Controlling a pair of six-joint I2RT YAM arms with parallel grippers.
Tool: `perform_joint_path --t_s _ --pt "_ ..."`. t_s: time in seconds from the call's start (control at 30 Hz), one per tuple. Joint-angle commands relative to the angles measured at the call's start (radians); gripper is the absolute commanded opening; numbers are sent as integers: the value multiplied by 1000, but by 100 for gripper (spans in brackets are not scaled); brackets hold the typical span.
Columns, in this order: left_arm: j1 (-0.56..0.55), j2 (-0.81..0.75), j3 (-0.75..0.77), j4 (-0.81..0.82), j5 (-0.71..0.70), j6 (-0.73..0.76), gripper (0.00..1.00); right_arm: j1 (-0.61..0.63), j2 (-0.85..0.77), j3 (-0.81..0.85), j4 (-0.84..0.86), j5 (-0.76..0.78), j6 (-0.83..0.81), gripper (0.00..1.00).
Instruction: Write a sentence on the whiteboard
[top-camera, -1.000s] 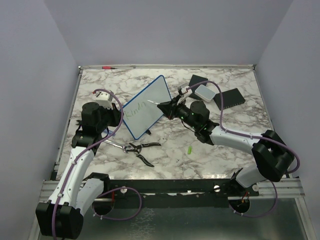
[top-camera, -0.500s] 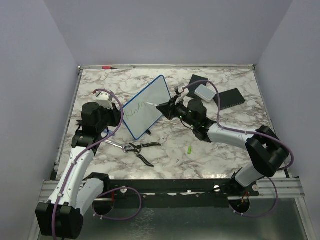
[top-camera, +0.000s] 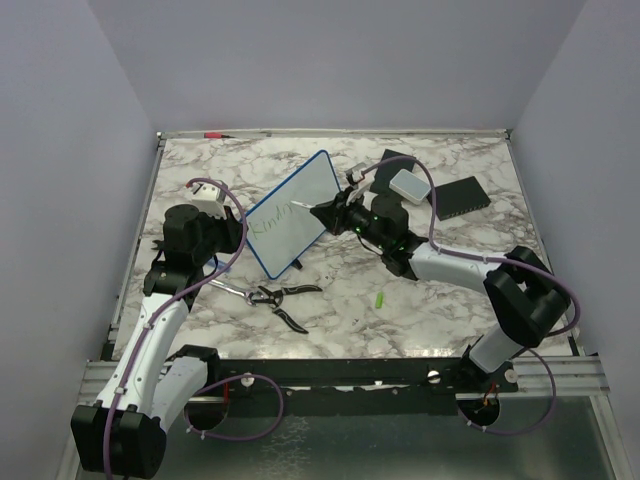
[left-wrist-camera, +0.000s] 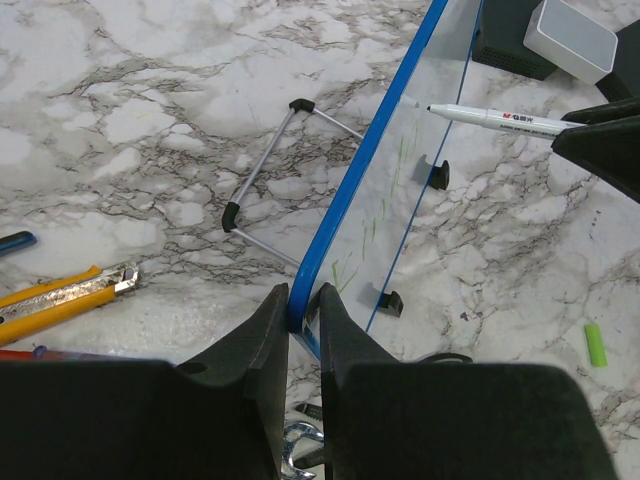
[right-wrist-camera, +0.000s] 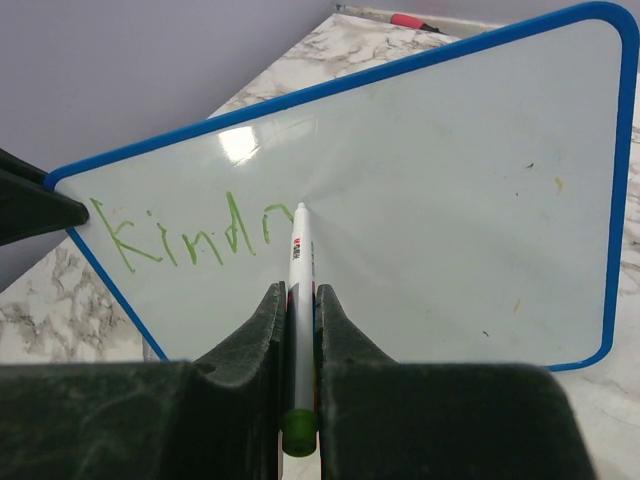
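The whiteboard (top-camera: 290, 213) with a blue frame stands tilted on its wire stand in mid table. My left gripper (top-camera: 236, 232) is shut on its lower left edge; the wrist view shows the blue frame (left-wrist-camera: 345, 215) pinched between the jaws of that gripper (left-wrist-camera: 303, 305). My right gripper (top-camera: 340, 214) is shut on a white marker (right-wrist-camera: 298, 290) with a green end, its tip touching the board (right-wrist-camera: 450, 200). The sentence (right-wrist-camera: 190, 235) so reads "Kindn" in green, on one line. The marker also shows in the left wrist view (left-wrist-camera: 495, 120).
Black-handled pliers (top-camera: 278, 298) and a wrench lie in front of the board. A small green cap (top-camera: 380, 299) lies to the right. Black pads (top-camera: 463, 195) and a white box (top-camera: 410, 184) sit at the back right. A yellow utility knife (left-wrist-camera: 60, 300) lies at the left.
My right gripper has moved slightly left and further back with the marker, its tip staying on the board. The left gripper and the board have not moved.
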Motion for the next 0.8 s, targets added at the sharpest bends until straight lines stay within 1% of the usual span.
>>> perform_joint_path --t_s 0.0,0.2,0.77 --pt "-4 -11 -11 -5 -8 14 3 0 20 20 -16 16 -2 1" --pt "-4 -11 -11 -5 -7 14 3 -1 30 13 -16 22 1 1" --pt "-5 -12 -10 -6 -11 14 3 -1 33 16 -29 112 4 1"
